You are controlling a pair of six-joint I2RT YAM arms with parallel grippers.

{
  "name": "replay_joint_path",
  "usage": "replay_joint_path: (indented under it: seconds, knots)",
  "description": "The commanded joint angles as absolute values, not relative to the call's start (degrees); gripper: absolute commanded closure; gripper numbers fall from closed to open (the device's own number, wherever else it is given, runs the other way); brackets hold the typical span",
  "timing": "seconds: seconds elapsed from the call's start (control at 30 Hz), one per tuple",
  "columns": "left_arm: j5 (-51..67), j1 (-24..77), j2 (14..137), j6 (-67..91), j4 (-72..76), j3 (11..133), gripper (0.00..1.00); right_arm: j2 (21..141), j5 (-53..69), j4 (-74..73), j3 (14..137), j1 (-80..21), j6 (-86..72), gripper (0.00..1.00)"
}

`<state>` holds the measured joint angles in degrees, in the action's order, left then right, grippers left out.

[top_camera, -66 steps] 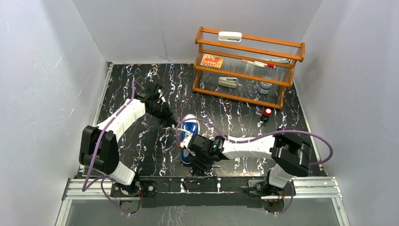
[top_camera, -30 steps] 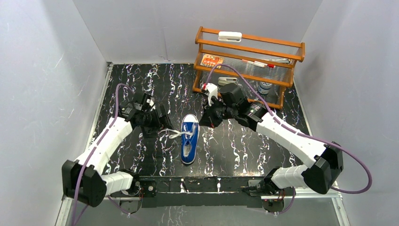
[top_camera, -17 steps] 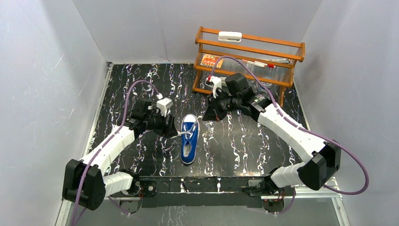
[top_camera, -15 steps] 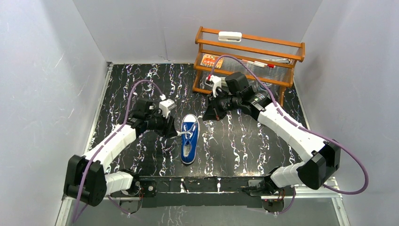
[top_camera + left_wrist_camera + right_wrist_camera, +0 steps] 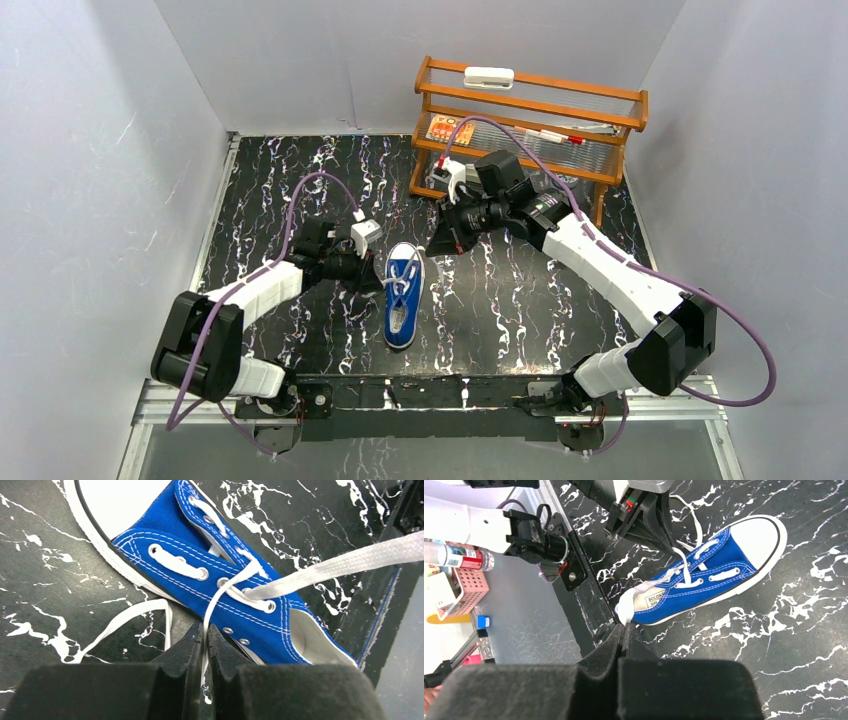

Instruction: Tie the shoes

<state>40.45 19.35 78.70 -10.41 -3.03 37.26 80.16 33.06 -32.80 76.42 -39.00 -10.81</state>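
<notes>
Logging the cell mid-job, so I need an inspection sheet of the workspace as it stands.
Surface: black white-veined table, flat.
Job's things: blue sneaker upright on its sole; white laces untied, drawn out to both sides.
Clutter: wooden shelf at the back, holding small items.
Grippers: left gripper shut on one lace; right gripper shut on the other.
Cables: purple cables arch over both arms, off the sneaker.
Surroundings: plain pale walls on three sides.

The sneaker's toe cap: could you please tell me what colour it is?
The toe cap is white, best seen in the right wrist view.
</notes>
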Motion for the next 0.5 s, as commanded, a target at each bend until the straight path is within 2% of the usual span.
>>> replay_joint_path:
  seconds: [0.0,0.1,0.2,0.47]
  knots:
    - [44.6,19.6,75.7,-8.8,-3.3,38.5,0.95,79.2,39.7,-27.8,77.4,-38.8,-11.5,1.0]
    - [45.6,19.6,70.7,-4.4,-2.0,37.9,0.95,80.3,46.2,-25.2,77.9,-38.7,-11.6,1.0]
    - [47.4,19.6,67.7,-0.5,1.4,37.3,0.95,80.2,44.1,-24.7,77.6,-38.3,-12.3,1.0]
    - [51.1,19.5,69.3,7.1,14.4,35.6,0.95,81.3,46.1,-24.4,76.9,-35.0,-15.5,1.0]
